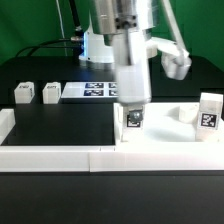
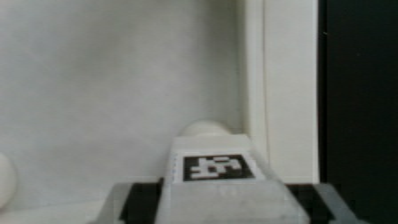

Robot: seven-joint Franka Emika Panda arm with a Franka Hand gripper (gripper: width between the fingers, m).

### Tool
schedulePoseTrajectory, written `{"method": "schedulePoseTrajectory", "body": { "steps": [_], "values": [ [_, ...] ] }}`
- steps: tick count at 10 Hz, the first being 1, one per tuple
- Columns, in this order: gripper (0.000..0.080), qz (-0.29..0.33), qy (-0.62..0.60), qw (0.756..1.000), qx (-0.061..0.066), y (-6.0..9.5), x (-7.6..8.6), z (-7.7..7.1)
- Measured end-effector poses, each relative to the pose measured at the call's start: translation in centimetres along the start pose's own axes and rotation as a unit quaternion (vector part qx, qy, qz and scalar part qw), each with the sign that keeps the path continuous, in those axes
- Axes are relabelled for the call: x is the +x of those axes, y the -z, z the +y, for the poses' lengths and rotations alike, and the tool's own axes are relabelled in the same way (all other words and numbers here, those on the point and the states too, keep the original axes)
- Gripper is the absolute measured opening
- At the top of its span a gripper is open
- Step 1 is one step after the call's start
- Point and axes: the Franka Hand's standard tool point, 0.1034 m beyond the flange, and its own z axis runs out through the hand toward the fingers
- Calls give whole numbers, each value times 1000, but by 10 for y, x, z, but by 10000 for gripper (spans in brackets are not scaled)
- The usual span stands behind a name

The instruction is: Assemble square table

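Gripper [image 1: 132, 102] jaws are pinching the held leg [image 1: 133, 120] upright, tag outward, at the tabletop [image 1: 170, 138] corner on the exterior view's left. In the wrist view the held leg [image 2: 217, 165] points at the white tabletop [image 2: 107, 80]; I can't see the hole (probably hidden under the tip). The standing leg [image 1: 209, 110] is at the right. Two spare legs [image 1: 36, 93] sit beside the marker board [image 1: 95, 90]. My plan: hold it vertical, twist it in the hole, then open the jaws to let go.

Bright even light, soft blur, low detail
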Motion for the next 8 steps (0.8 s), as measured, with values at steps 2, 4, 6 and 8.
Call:
{"method": "schedulePoseTrajectory", "body": {
  "steps": [2, 4, 6, 8],
  "values": [
    [294, 2, -55, 998, 2, 0, 1, 0],
    [294, 10, -57, 998, 2, 1, 1, 0],
    [362, 9, -56, 998, 2, 0, 1, 1],
    [624, 9, -56, 998, 2, -1, 1, 1]
  ]
}}
